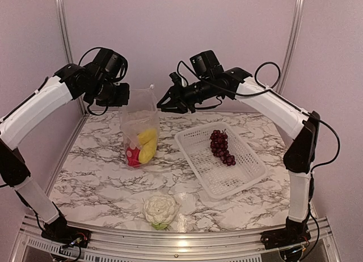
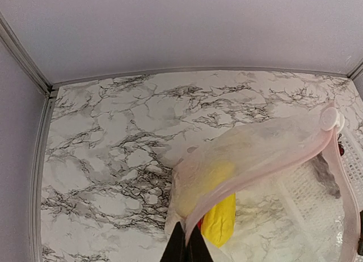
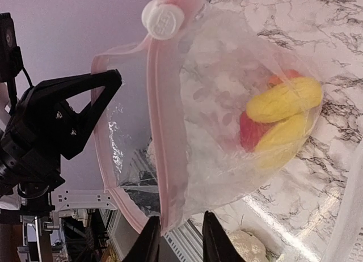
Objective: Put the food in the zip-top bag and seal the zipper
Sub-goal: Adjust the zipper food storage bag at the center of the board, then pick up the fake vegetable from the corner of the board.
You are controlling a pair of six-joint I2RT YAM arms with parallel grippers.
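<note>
The clear zip-top bag (image 1: 139, 123) hangs upright above the table with its mouth open. It holds two yellow pieces (image 1: 147, 144) and the red pepper (image 1: 133, 156). My left gripper (image 1: 126, 97) is shut on the bag's left top edge (image 2: 187, 245). My right gripper (image 1: 161, 105) is open, its fingers either side of the pinkish zipper strip (image 3: 167, 131) at the bag's right corner (image 3: 180, 218). A white slider (image 3: 163, 17) sits on the strip. The grape bunch (image 1: 220, 146) lies in the basket. The cauliflower (image 1: 160, 210) sits on the table. An orange piece also shows in the bag.
The white latticed basket (image 1: 241, 174) lies right of the bag. The marble table (image 1: 96, 182) is walled at the back and left, with a metal rail along its near edge.
</note>
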